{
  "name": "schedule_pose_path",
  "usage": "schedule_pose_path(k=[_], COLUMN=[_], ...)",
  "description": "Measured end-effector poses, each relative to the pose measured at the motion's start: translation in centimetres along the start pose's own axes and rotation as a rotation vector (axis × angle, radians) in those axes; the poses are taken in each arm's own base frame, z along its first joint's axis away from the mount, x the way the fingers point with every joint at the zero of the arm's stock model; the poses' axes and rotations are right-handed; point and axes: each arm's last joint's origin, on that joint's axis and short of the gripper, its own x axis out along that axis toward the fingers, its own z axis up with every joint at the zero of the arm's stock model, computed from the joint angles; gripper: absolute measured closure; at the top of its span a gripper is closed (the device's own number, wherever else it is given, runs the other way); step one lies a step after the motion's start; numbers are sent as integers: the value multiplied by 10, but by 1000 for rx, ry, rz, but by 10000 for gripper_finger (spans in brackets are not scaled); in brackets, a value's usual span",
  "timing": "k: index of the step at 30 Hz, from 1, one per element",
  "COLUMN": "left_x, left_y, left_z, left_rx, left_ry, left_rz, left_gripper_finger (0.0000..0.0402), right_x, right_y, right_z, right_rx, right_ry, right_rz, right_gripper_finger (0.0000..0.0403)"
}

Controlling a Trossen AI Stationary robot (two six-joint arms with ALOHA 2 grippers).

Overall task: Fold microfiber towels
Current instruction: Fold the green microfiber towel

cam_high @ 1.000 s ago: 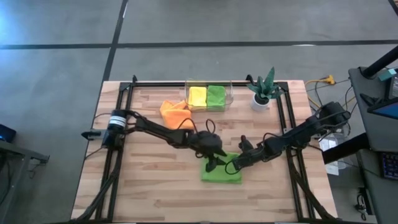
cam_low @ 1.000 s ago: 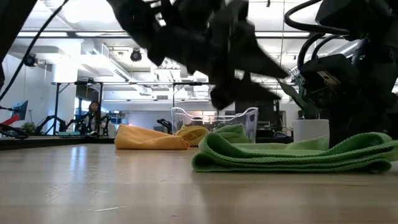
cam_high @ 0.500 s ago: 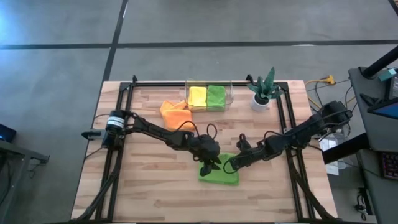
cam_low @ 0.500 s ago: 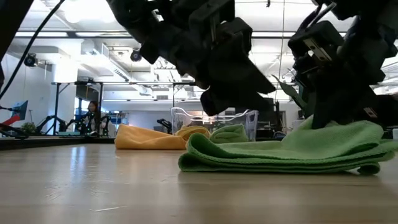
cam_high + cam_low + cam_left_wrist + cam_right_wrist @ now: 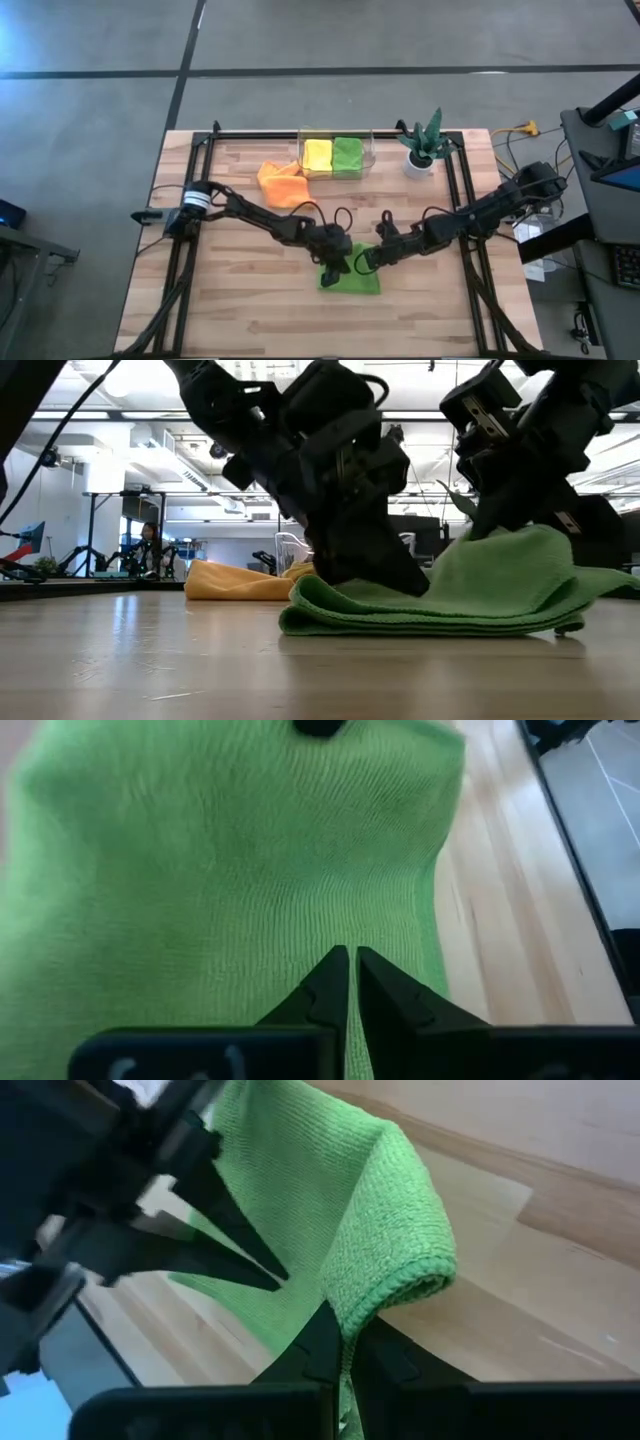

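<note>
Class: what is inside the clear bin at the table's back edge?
The clear bin holds a yellow towel and a lime green towel side by side; anything beneath them is covered.

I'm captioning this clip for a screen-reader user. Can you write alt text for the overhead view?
Seen from above, both arms meet over a lime green towel on the wooden table, the left tool and right tool each shut on it. Behind lie an orange towel, a clear bin with two folded towels, and a potted plant.

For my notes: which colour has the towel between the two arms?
Lime green towel, plain; clearest in the left wrist view.
</note>
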Motion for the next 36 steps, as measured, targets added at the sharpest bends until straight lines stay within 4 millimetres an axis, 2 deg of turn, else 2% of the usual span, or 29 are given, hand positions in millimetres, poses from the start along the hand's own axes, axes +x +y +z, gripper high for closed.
schedule_pose_path(k=[13, 21, 25, 31, 36], left_x=[2, 10, 7, 1, -3], left_y=[1, 7, 10, 16, 24], left_z=[1, -7, -3, 14, 15], left_rx=[-5, -15, -18, -21, -39], left_ry=[-8, 17, -5, -61, -54], left_rz=[5, 25, 66, 73, 114], left_gripper_finger=[391, 391, 391, 391, 391], right_x=[-1, -1, -1, -1, -1], right_y=[4, 8, 8, 8, 8], right_z=[3, 4, 4, 4, 4], right_rx=[12, 26, 26, 26, 26], right_ry=[-8, -11, -11, -10, -9], right_rz=[13, 53, 61, 55, 54], right_gripper_finger=[394, 394, 394, 394, 394])
